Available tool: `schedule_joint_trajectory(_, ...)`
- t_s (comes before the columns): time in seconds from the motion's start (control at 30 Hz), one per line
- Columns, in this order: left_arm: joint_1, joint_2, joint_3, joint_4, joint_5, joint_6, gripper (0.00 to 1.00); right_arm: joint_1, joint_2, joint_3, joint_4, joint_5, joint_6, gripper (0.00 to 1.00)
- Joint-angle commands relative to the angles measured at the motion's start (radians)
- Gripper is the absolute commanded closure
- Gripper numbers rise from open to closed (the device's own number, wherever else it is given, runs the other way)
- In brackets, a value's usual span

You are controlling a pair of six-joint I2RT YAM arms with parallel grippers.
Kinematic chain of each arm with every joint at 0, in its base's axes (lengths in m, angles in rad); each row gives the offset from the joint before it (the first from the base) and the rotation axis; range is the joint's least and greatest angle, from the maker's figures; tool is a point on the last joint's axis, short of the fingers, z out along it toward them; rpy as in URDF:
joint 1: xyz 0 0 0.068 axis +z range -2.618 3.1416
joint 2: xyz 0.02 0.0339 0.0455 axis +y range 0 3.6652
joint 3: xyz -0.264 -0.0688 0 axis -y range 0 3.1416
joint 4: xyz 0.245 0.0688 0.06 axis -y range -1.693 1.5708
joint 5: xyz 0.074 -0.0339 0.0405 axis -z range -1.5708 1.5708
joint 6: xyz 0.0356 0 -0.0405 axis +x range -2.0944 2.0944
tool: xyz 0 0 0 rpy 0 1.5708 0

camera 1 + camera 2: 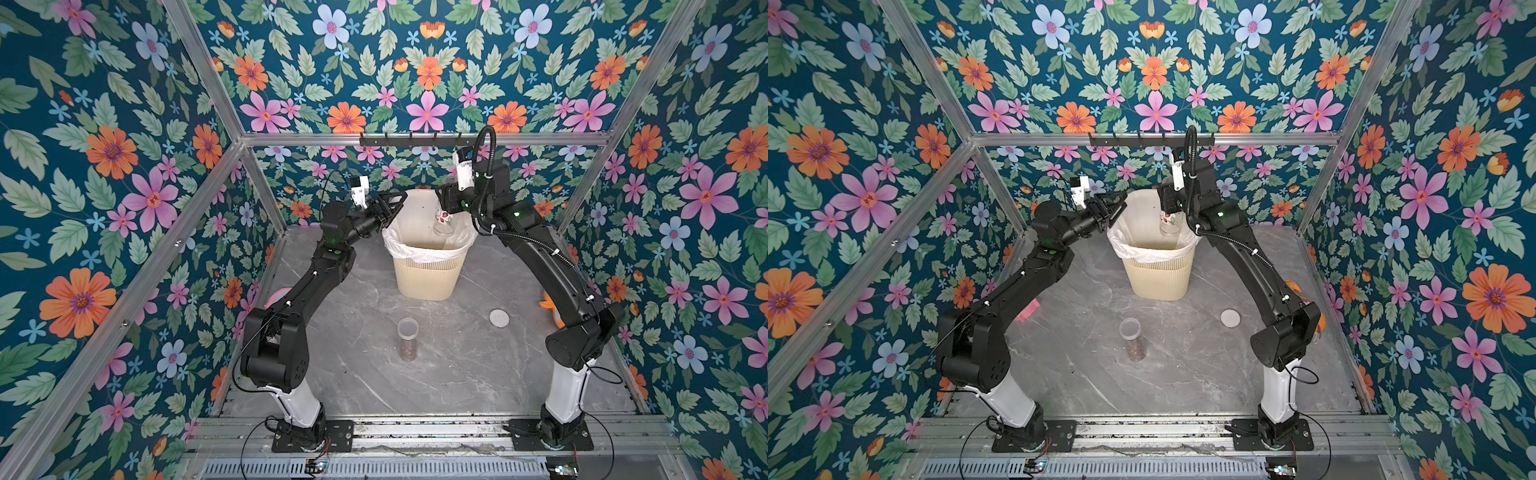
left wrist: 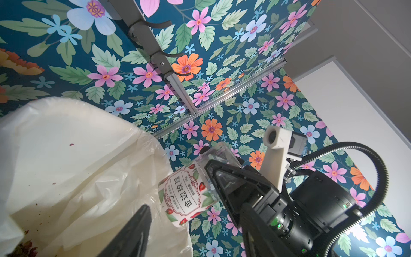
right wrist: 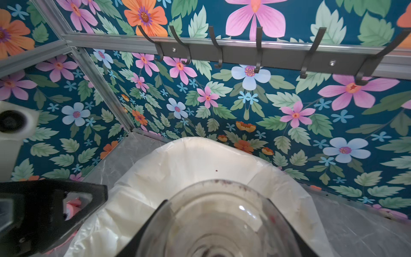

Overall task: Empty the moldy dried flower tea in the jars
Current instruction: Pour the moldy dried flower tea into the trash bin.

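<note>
Black right gripper (image 1: 445, 206) clamps the wider jar (image 1: 444, 222), mouth tilted down inside the bin (image 1: 428, 278). Left gripper (image 1: 397, 203) splayed, empty, at the rim. Only the left wrist view gives the jar's printed label (image 2: 186, 198) and reddish tea crumbs (image 2: 23, 247) on the crinkled white liner (image 2: 77, 155). Both top views alone give the narrower jar (image 1: 408, 338) upright on the grey marble-look table (image 1: 457, 374), tea (image 1: 409, 352) in its base, flat round lid (image 1: 499, 318) well apart. Bin wall ribbed, cream.
</note>
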Motion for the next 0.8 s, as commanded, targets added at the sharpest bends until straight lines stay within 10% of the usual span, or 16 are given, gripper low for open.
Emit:
schedule_joint_trajectory(0.0,0.001,-0.008,-0.001,0.025,0.008,0.014,0.34,-0.007,0.021,0.037,-0.006,-0.038,0.010,0.48)
schedule_joint_trajectory(0.43,0.004,-0.010,0.010,0.017,0.019,0.018,0.34,-0.051,-0.069,-0.100,0.125,-0.051,0.139,0.51)
schedule_joint_trajectory(0.77,-0.044,0.023,0.057,0.035,0.084,0.005,0.38,-0.323,-0.305,-0.660,0.782,-0.367,0.846,0.52)
